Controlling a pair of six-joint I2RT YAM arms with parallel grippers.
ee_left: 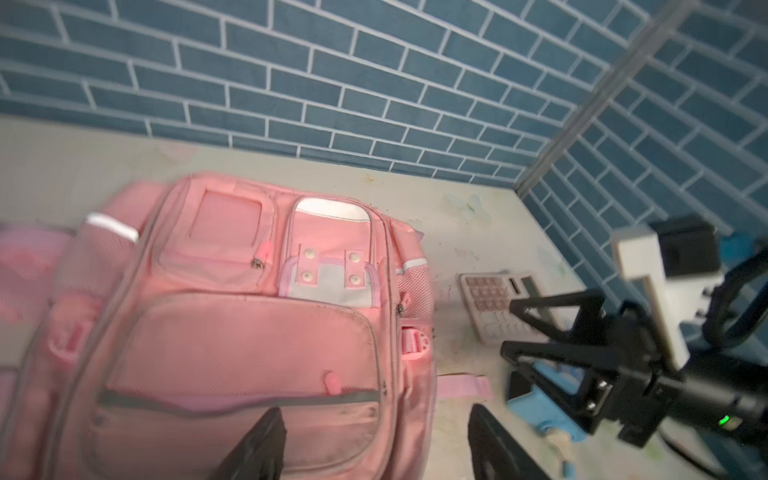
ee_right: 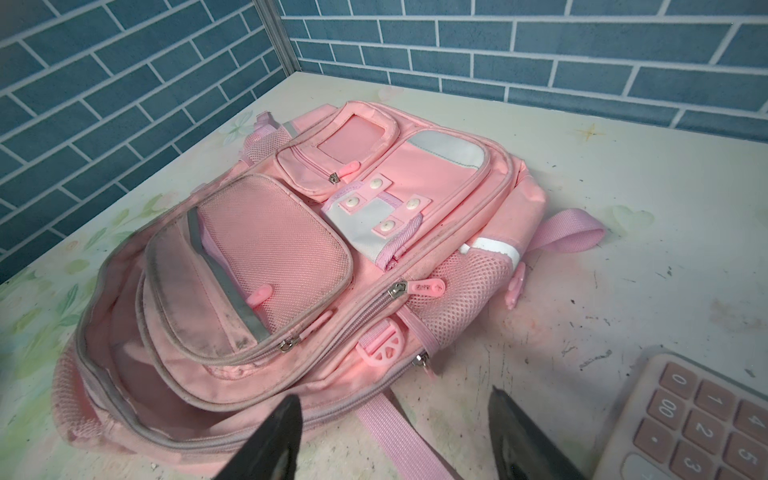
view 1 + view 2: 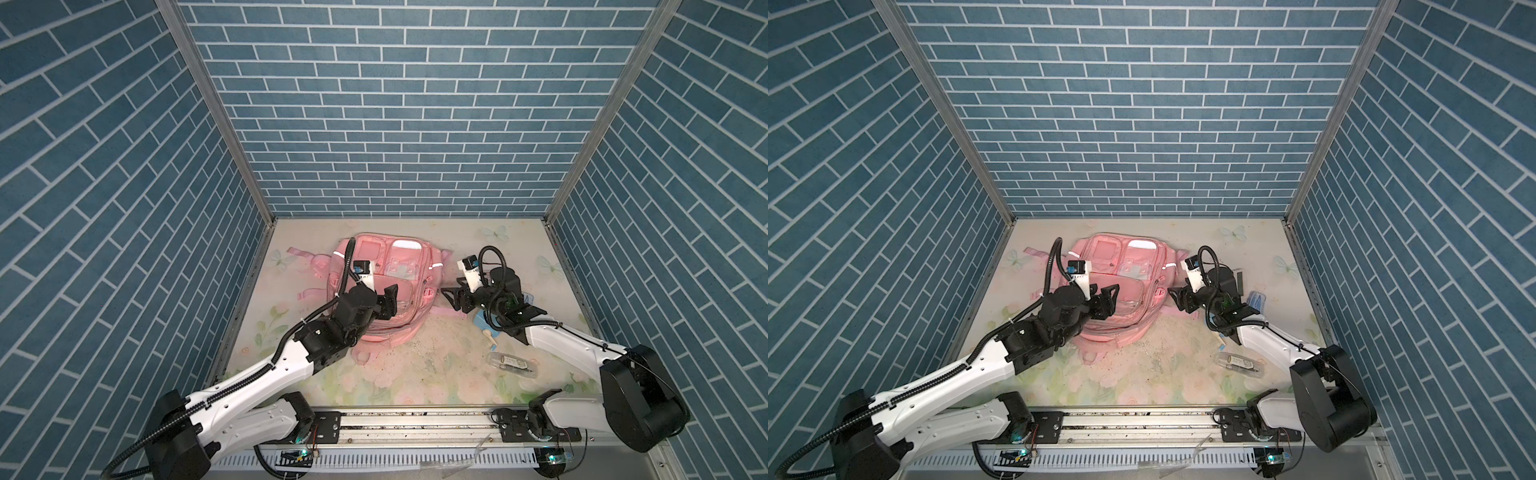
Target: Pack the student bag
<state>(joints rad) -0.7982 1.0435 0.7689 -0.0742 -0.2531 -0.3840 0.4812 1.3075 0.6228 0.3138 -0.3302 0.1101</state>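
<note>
floral table [image 2: 623, 166] — pink student bag [image 2: 436, 174], calculator [image 2: 685, 424] keys read 0, 00

A soft pink fabric backpack [image 2: 291, 232], trimmed in grey with white reflective strips [image 2: 494, 249], is seen ahead of the black jaws of the right gripper [image 2: 395, 392]. Beside those jaws a pale rectangular calculator [image 2: 631, 432] with dusty-pink keys [image 2: 702, 430] is shown. Beyond the black jaws of the left gripper [image 1: 374, 407], a cream tabletop [image 1: 83, 158] printed with pastel flowers and butterflies is bordered by blue brick-patterned walls [image 1: 374, 83] with white joints.
</note>
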